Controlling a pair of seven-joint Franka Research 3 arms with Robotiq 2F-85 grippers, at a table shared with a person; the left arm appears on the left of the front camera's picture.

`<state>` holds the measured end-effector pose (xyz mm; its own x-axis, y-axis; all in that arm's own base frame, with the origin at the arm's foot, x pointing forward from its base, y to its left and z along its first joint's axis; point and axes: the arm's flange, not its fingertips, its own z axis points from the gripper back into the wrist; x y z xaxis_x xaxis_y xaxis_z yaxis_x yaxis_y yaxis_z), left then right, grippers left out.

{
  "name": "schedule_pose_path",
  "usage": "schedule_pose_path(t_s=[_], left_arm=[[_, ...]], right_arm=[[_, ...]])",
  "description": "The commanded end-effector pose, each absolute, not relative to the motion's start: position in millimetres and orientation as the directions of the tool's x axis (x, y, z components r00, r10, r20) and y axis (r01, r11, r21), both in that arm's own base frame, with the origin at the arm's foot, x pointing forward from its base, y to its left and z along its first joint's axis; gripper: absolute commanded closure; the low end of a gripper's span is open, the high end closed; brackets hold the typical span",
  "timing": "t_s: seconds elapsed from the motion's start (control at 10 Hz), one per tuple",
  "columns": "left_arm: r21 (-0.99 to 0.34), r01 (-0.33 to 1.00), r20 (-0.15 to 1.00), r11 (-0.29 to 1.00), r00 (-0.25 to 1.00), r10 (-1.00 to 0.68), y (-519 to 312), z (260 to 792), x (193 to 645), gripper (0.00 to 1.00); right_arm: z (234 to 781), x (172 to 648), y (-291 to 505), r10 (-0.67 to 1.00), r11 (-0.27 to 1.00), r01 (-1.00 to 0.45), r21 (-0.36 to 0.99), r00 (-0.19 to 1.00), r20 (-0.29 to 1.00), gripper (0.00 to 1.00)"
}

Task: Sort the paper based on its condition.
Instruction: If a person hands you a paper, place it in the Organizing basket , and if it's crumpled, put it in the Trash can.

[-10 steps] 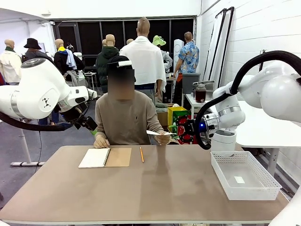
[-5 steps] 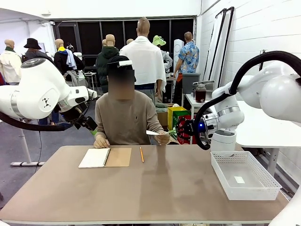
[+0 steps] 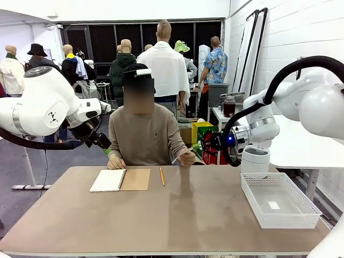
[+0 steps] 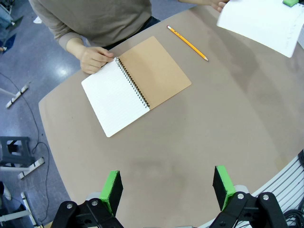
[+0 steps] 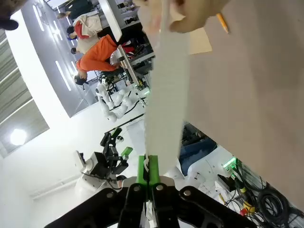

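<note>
**Front view:** the sheet (image 3: 175,159), level a moment ago, now tilts in the person's hand (image 3: 186,158).
**Left wrist view:** left gripper (image 4: 167,187) gapes empty over the table (image 4: 213,118).
**Right wrist view:** right gripper (image 5: 150,164) pinches the sheet's edge; handover likely, sorting pending.

I'm standing in a robotics lab: a white left arm (image 3: 40,105) and right arm (image 3: 317,102) are flanking a brown table (image 3: 177,215), and a painted block wall (image 3: 301,32) is rising at two o'clock
</note>
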<state>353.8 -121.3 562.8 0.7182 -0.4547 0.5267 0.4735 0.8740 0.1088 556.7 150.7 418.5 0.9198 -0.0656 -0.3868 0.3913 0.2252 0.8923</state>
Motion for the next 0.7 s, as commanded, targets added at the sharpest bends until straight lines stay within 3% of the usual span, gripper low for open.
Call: schedule_pose_path(t_s=[0.0, 0.6], left_arm=[[0.113, 0.474, 0.526, 0.873, 0.717, -0.457, -119.7, 562.8, 353.5, 0.00], [0.113, 0.474, 0.526, 0.873, 0.717, -0.457, -119.7, 562.8, 353.5, 0.00]], right_arm=[[444.2, 550.8, 137.0, -0.034, 0.247, 0.326, 0.912, 0.944, -0.328, 1.00], [487.1, 484.7, 28.0, -0.076, 0.564, 0.125, 0.816, 0.992, -0.100, 1.00]])
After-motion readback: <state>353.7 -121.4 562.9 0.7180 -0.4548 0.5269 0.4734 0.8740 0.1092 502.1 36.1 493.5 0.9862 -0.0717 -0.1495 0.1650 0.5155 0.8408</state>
